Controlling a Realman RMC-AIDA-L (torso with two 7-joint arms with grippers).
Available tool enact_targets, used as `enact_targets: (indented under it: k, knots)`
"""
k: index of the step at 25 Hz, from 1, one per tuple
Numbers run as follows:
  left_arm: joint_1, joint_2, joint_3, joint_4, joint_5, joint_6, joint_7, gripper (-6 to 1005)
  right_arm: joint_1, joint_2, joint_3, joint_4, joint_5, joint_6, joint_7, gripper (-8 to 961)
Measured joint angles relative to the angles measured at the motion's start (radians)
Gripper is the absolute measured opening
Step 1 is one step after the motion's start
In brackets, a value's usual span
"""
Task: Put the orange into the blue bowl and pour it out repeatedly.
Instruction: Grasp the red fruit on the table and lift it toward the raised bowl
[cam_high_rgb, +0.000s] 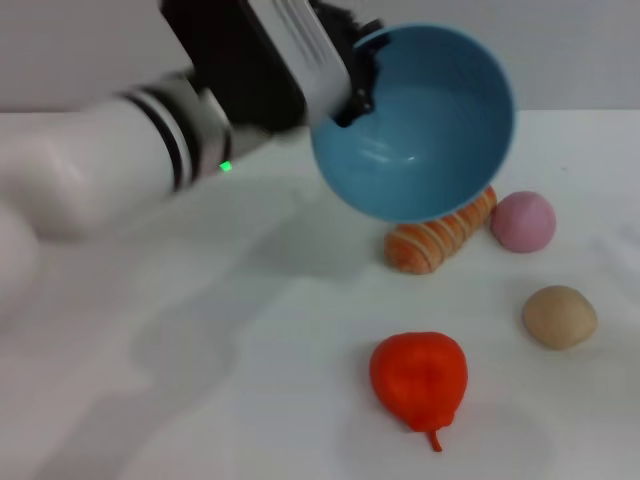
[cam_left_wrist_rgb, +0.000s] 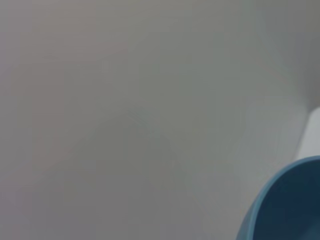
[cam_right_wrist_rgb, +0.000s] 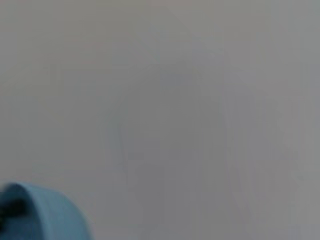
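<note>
The left arm (cam_high_rgb: 120, 160) reaches in from the left edge of the head view toward the upper middle of the frame, raised off the surface. Its forearm is white with black bands near the wrist, and a small green light shows on its underside. The wrist section is black with a pale grey ribbed panel. The left gripper (cam_high_rgb: 358, 85) sits at the upper centre of the frame, its dark jaws clamped over the near rim of the blue bowl (cam_high_rgb: 430, 150), which it holds aloft and tipped. The right arm shows in no view.
</note>
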Motion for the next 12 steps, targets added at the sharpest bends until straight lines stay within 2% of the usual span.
enact_targets:
  k: [3, 4, 5, 9, 12]
  knots:
    - [-0.093, 0.002, -0.126, -0.068, 0.002, 0.204, -0.198, -1, 0.040, -0.006, -0.057, -0.051, -0.088, -0.035, 0.129, 623]
    - [-0.123, 0.003, -0.164, -0.099, 0.003, 0.259, -0.251, -1, 0.071, -0.013, -0.094, -0.082, -0.169, -0.038, 0.230, 623]
    - [-0.152, 0.002, -0.196, -0.134, 0.002, 0.308, -0.300, -1, 0.071, -0.013, -0.094, -0.082, -0.169, -0.038, 0.230, 623]
    - [-0.182, 0.002, -0.257, -0.199, -0.002, 0.347, -0.362, 0, 0.139, -0.027, -0.142, -0.101, -0.353, -0.036, 0.426, 623]
    - [-0.170, 0.001, -0.266, -0.211, -0.004, 0.326, -0.373, 0, 0.182, -0.023, -0.196, -0.092, -0.425, -0.045, 0.489, 622]
